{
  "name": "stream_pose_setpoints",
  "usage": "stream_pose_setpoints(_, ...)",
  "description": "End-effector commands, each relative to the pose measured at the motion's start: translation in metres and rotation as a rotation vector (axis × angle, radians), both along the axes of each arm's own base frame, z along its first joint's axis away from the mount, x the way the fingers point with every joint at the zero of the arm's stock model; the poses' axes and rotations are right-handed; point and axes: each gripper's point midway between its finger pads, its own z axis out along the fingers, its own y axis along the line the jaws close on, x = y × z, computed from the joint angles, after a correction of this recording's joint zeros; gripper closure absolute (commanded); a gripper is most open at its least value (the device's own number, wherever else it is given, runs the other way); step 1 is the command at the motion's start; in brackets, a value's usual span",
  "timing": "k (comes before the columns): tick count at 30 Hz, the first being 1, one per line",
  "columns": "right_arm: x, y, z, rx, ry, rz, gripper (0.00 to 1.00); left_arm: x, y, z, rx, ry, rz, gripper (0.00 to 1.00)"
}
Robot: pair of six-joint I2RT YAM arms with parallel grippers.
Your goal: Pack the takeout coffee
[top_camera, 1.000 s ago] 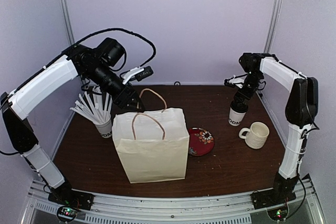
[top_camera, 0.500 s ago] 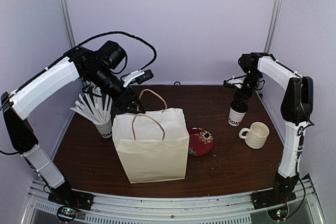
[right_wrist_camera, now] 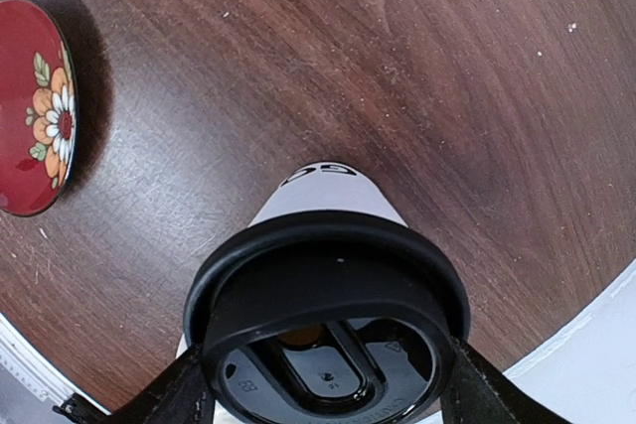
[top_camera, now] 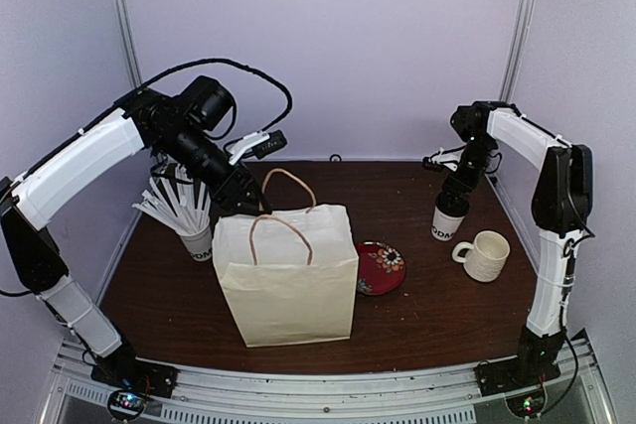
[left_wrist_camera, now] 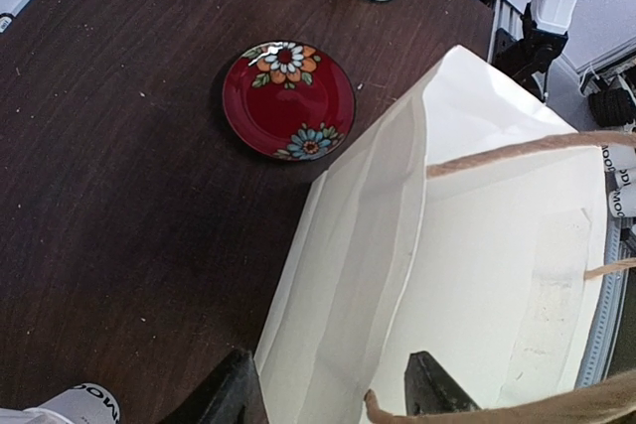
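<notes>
Top external: dark wooden table bearing the cup, lilac walls around.

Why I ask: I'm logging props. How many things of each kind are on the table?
paper cups: 2, the lidded cup and the stick cup
lid: 1
mug: 1
plate: 1
paper bag: 1
bunch of sticks: 1
total: 7

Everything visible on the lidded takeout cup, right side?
Tapered white paper cup, dark lettering near its base, black plastic lid seated on top. Stands upright on the dark wooden table, right rear, near the ribbed mug, not touching it. Right gripper hangs above, fingers flanking the lid; contact unclear.
</notes>
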Motion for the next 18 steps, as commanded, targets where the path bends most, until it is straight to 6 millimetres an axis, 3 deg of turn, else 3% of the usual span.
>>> stream_pose_setpoints(1,-0.011,-0.003,0.003,0.004,0.028,-0.013,0.27,0.003,0.002,0.009,-0.022,-0.06,-0.003,0.46)
stream_pose_setpoints(6,-0.017,-0.001,0.021,0.018,-0.006,-0.023,0.32,0.005,0.003,0.012,-0.022,-0.085,0.009,0.46)
stream_pose_setpoints(11,-0.024,0.006,0.059,0.033,-0.106,-0.01,0.33,0.011,0.005,0.019,-0.03,-0.131,0.037,0.47)
stream_pose_setpoints(14,-0.029,0.019,0.091,0.056,-0.198,0.021,0.33,0.018,0.008,0.021,-0.021,-0.167,0.066,0.47)
stream_pose_setpoints(18,-0.045,0.056,0.138,0.154,-0.294,0.106,0.33,0.028,0.013,0.024,-0.002,-0.215,0.105,0.49)
